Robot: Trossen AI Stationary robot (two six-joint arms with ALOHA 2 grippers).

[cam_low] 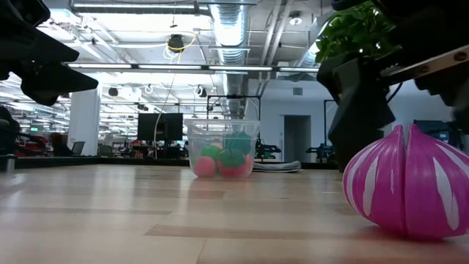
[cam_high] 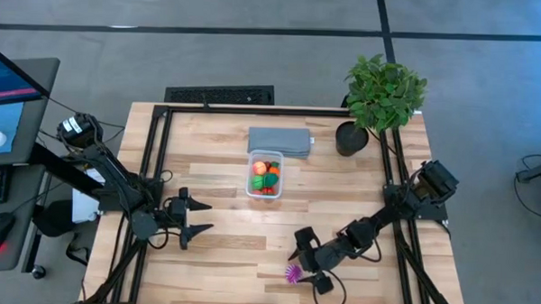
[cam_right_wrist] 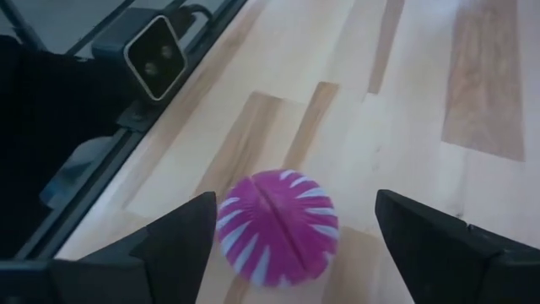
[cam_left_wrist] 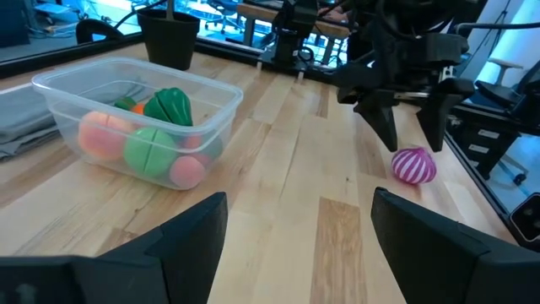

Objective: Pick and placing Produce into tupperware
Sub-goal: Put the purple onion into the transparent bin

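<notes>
The clear tub (cam_high: 264, 174) stands mid-table and holds several toy fruits: green, orange, pink and red. It also shows in the low view (cam_low: 222, 150) and the left wrist view (cam_left_wrist: 135, 118). A purple ball with white stripes (cam_high: 292, 274) rests on the table near the front edge. My right gripper (cam_high: 307, 263) is open and stands just above the ball (cam_right_wrist: 277, 226), one finger on either side of it, not touching. The left wrist view shows the ball (cam_left_wrist: 413, 165) just below those fingers (cam_left_wrist: 409, 127). My left gripper (cam_high: 196, 217) is open and empty at the table's left, pointing toward the tub.
A flat grey pad (cam_high: 280, 141) lies just behind the tub. A potted plant (cam_high: 381, 93) stands at the back right corner. A black frame rail (cam_right_wrist: 169, 76) with a small camera runs along the front edge near the ball. Bare wood lies between the ball and the tub.
</notes>
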